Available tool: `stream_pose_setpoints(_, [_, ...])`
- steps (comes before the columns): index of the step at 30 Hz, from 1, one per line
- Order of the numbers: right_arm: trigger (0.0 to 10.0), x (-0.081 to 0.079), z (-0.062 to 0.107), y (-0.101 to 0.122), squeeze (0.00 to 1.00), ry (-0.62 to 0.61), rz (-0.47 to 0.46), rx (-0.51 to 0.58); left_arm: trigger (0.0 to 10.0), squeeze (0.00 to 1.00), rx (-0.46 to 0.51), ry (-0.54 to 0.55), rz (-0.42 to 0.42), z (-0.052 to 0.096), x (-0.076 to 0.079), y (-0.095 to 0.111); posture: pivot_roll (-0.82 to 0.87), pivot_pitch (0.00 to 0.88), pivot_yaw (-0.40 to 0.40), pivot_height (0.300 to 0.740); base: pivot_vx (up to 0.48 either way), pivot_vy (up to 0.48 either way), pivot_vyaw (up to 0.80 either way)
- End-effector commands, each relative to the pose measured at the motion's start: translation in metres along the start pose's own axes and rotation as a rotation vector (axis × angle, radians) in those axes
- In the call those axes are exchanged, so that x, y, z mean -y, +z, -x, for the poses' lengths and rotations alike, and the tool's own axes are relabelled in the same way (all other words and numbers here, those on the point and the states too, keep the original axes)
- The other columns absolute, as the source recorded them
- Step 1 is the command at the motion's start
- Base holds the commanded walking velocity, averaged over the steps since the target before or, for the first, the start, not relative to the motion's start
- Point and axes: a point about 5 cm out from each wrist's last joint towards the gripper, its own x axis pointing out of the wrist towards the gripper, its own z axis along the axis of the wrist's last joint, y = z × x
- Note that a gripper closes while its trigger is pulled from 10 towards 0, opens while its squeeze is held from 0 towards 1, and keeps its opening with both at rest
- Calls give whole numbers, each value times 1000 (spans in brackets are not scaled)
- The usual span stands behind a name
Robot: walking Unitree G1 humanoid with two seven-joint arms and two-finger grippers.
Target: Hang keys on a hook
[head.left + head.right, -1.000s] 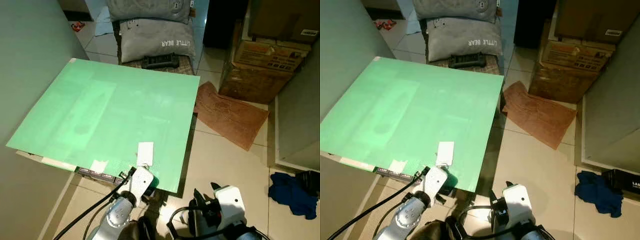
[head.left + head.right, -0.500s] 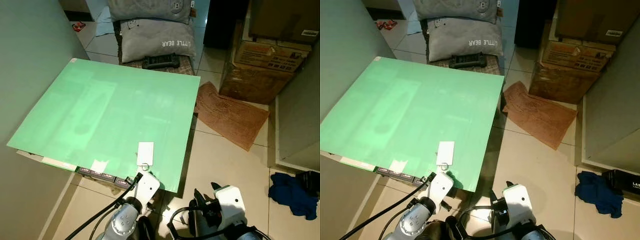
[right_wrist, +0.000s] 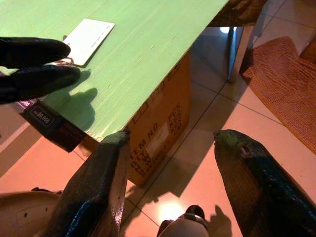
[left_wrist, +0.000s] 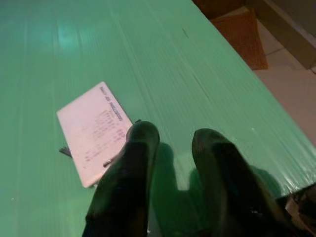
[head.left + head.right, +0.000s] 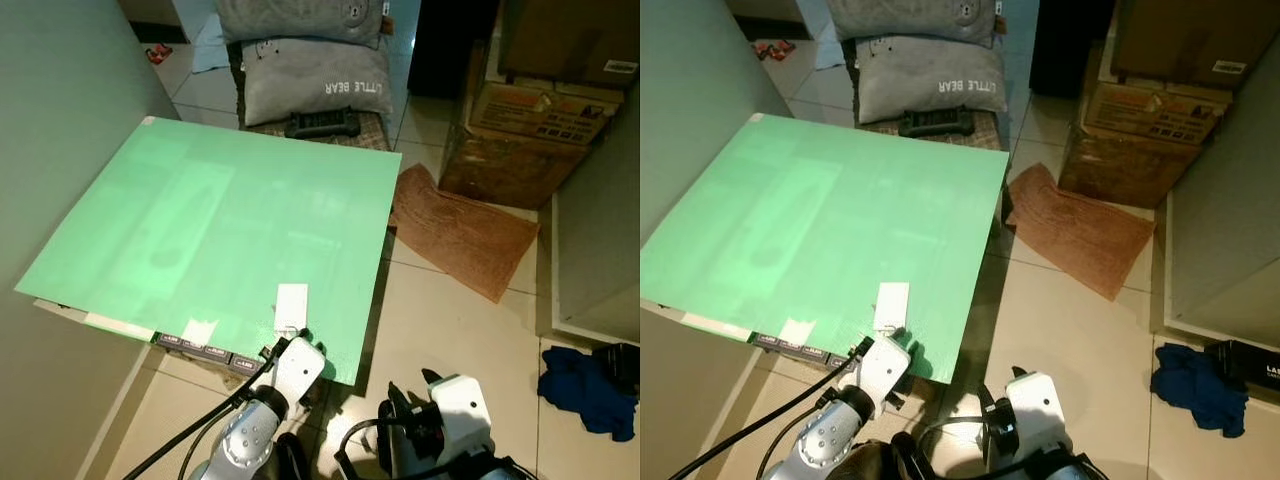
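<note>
Key tag (image 4: pixel 95 132) on green board (image 4: pixel 163 59); left gripper (image 4: pixel 170 140) beside, parted

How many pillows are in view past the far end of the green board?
2. A grey pillow printed "LITTLE BEAR" sits just beyond the green board; a second grey pillow lies on top of it, cut off by the frame. More could be out of frame.

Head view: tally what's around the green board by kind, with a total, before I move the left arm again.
Pillows: 2, both grey
Cardboard boxes: 3, stacked
White card with key ring: 1, on the green board
Brown mat: 1
Blue cloth: 1
Black device: 1, beside the pillows
Total: 9
</note>
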Motion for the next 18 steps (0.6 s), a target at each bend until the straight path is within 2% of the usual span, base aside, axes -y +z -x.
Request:
stream_pose_setpoints(1, [10000, -7, 2, 3, 0, 37, -5, 13, 10000, 0, -71, -2, 12, 5, 3, -14, -276, 228, 109, 740, 0, 0, 0])
stream_pose_setpoints(4, [10000, -9, 1, 8, 0, 65, 3, 37, 10000, 0, -99, 18, 19, 4, -1, -19, -277, 229, 108, 740, 0, 0, 0])
stream_pose_setpoints(9, [10000, -17, 1, 14, 0, 117, 79, 57, 10000, 0, -106, 38, 25, -2, -6, -18, -281, 233, 105, 740, 0, 0, 0])
stream_pose_setpoints(18, [10000, -20, 4, 13, 0, 132, 83, 52, 10000, 0, -119, 79, 31, -8, -11, -19, -284, 240, 104, 740, 0, 0, 0])
